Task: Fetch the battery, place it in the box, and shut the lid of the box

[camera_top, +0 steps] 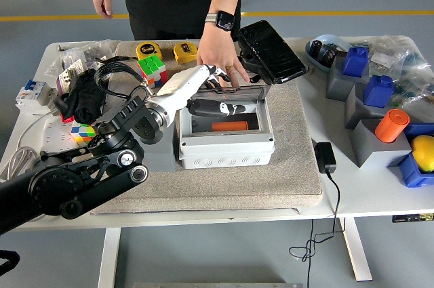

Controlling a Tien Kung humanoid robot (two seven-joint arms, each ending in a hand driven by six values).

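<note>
**Left hand on the lid, battery in the box**

The orange battery [229,126] lay inside the grey box [226,140], which sat on a grey mat [285,173] on the white counter [373,190]. The clear lid [227,95] was tilted over the box's far half, hinged at the back and only partly lowered. The left hand [215,76] reached in from the lower left, its white forearm slanting up over the box's left edge, and its fingers lay curled loosely on the lid's top edge (they clamped nothing that could be made out). A person stood at the far side; the person's hand [221,54], with a watch on its wrist, pressed down on the back of the lid, just beside the robot's fingers. A black case [270,51] lay just behind the box.
</note>
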